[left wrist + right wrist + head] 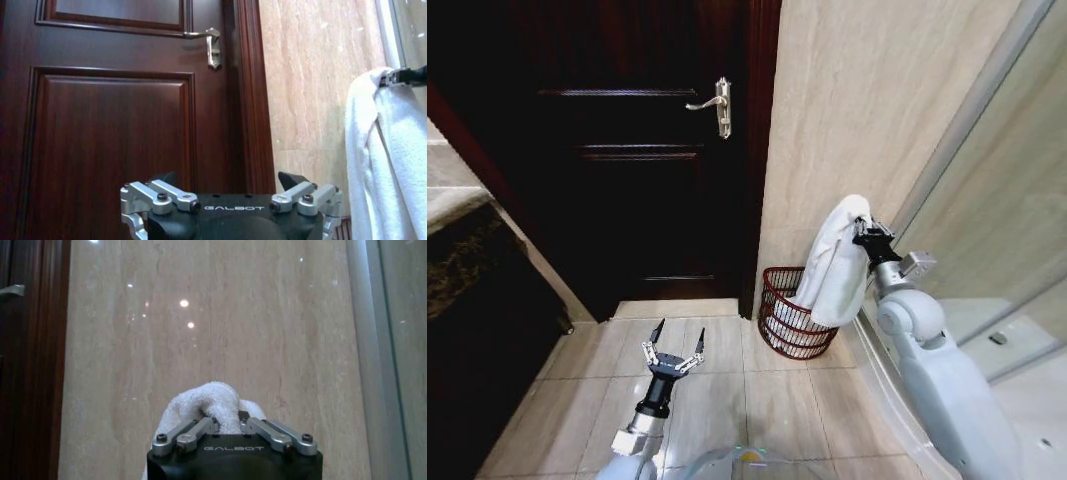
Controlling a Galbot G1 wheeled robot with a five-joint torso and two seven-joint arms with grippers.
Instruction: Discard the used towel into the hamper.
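A white towel (837, 265) hangs in folds from my right gripper (864, 232), which is shut on its top edge and holds it up by the beige wall. The towel's lower end hangs over the hamper (789, 315), a dark reddish-brown wire basket on the floor against the wall. In the right wrist view the towel (210, 402) bulges out between the shut fingers (193, 432). The left wrist view shows the towel (387, 160) hanging off to one side. My left gripper (675, 350) stands open low over the floor tiles, left of the hamper, with nothing in it.
A dark wooden door (637, 150) with a metal lever handle (717, 105) stands behind the left gripper. A dark counter (477, 300) runs along the left. A glass shower screen (997, 200) and its raised sill close off the right side.
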